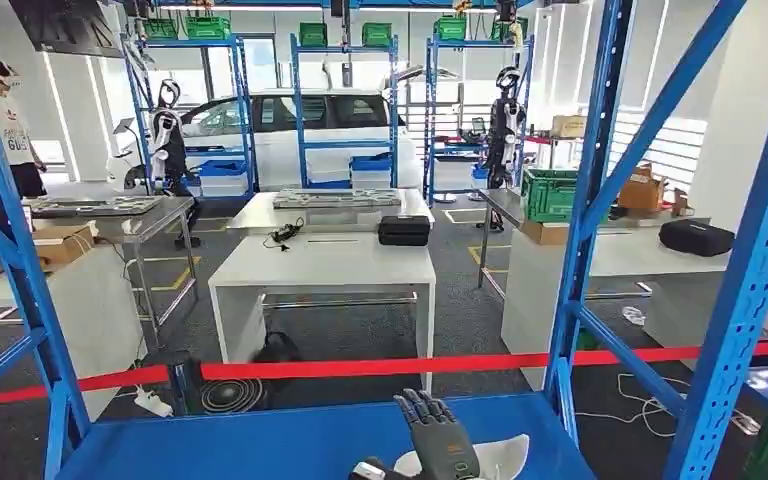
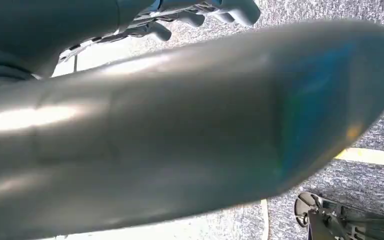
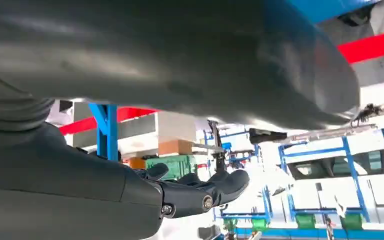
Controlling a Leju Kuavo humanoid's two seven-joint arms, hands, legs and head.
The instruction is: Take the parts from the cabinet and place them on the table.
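Note:
A white part (image 1: pixel 508 453) lies on the blue cabinet shelf (image 1: pixel 260 440) at the bottom of the head view. My right hand (image 1: pixel 440 447) is stretched over its left side with the fingers pointing forward; whether it touches the part I cannot tell. In the right wrist view that hand (image 3: pixel 180 192) has its thumb and its dark fingers (image 3: pixel 220 185) apart with nothing between them. My left hand (image 2: pixel 180 130) hangs over grey carpet, its thumb blurred and close, its fingers (image 2: pixel 200 15) spread and holding nothing.
Blue rack uprights (image 1: pixel 590 200) and a slanted brace frame the shelf on both sides. A red tape (image 1: pixel 360 368) runs across behind it. Beyond stands a white table (image 1: pixel 320 262) with a black case (image 1: pixel 404 230). A person (image 1: pixel 10 125) stands at the far left.

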